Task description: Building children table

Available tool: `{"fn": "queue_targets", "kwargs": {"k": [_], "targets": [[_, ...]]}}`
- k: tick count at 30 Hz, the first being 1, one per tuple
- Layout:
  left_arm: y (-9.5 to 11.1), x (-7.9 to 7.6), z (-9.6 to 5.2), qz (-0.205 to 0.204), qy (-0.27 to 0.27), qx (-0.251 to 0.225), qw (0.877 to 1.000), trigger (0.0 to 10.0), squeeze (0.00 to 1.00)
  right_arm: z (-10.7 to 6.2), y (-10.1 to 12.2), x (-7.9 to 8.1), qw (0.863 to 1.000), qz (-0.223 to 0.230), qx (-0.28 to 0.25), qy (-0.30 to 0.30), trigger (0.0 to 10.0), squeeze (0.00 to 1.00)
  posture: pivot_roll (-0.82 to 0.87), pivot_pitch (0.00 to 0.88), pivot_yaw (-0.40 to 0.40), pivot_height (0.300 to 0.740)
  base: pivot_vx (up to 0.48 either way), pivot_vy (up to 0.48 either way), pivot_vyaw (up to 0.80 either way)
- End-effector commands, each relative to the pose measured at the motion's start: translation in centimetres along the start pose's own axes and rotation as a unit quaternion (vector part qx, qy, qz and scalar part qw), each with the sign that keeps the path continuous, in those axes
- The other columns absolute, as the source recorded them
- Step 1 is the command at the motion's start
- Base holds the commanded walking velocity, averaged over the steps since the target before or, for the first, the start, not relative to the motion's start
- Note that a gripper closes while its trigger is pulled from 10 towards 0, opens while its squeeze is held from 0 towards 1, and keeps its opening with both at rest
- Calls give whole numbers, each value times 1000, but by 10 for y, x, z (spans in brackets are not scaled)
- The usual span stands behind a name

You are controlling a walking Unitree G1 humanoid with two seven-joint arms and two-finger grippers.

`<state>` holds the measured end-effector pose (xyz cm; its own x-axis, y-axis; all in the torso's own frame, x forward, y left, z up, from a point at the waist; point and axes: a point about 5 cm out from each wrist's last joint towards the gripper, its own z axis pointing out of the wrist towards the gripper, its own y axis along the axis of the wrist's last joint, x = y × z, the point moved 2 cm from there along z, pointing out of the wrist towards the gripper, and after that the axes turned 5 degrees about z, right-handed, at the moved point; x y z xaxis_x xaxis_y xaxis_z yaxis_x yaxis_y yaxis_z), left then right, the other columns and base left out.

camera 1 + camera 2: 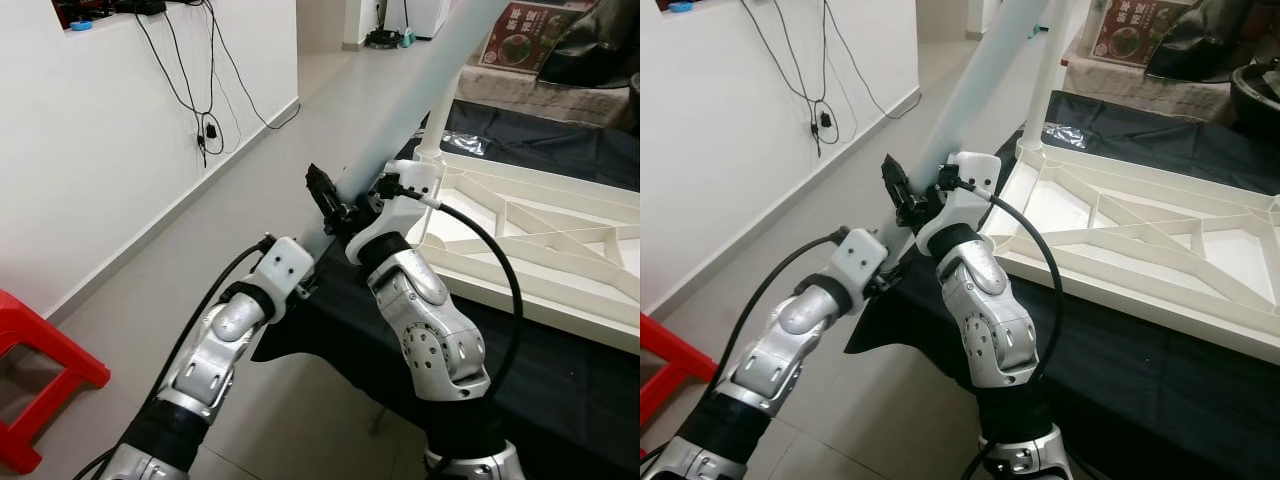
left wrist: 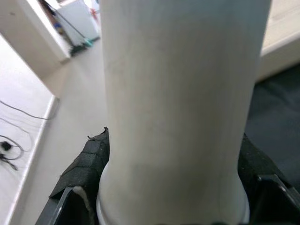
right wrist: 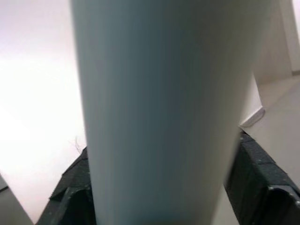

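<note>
I hold a long white table leg (image 1: 430,80) slanting up and away with both grippers. My right gripper (image 1: 335,205) is shut on it higher up, its black fingers (image 3: 255,176) pressed to both sides of the tube (image 3: 159,117). My left gripper (image 2: 173,187) is shut on the leg's lower end (image 2: 173,117), just below the right one. To the right, the white tabletop (image 1: 520,300) lies upside down, ribbed underside showing. Another white leg (image 1: 432,125) stands upright at its far left corner.
The tabletop rests on a black cloth (image 1: 560,370) spread over a work table. A red stool (image 1: 40,370) stands at lower left. A white wall with hanging cables (image 1: 205,130) runs along the left. A printed box (image 1: 530,35) lies at the back.
</note>
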<state>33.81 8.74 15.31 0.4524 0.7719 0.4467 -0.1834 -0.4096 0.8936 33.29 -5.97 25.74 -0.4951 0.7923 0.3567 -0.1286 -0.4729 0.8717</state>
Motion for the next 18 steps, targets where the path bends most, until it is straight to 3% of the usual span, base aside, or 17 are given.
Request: {"fn": "queue_targets", "kwargs": {"k": [1, 3, 9, 13, 18], "targets": [[-1, 6, -10, -33, -7, -12, 999, 10000, 0, -4, -7, -9, 1000, 1, 11, -6, 10000, 0, 54, 55, 8, 740, 0, 0, 0], [-3, 6, -17, -62, -17, -19, 998, 10000, 0, -6, -9, -11, 1000, 9, 14, 1, 10000, 0, 54, 55, 8, 740, 0, 0, 0], [-13, 9, -36, -63, -50, -15, 997, 10000, 0, -5, -5, -5, 997, 34, 21, 71, 10000, 0, 90, 61, 12, 740, 0, 0, 0], [-11, 10, -40, -53, -73, -21, 996, 10000, 0, -6, -4, -4, 993, 28, 29, 108, 10000, 0, 98, 62, 8, 740, 0, 0, 0], [-7, 3, -45, -63, -123, -31, 990, 10000, 0, -9, -3, -4, 985, 58, 54, 154, 10000, 0, 101, 64, 4, 740, 0, 0, 0]]}}
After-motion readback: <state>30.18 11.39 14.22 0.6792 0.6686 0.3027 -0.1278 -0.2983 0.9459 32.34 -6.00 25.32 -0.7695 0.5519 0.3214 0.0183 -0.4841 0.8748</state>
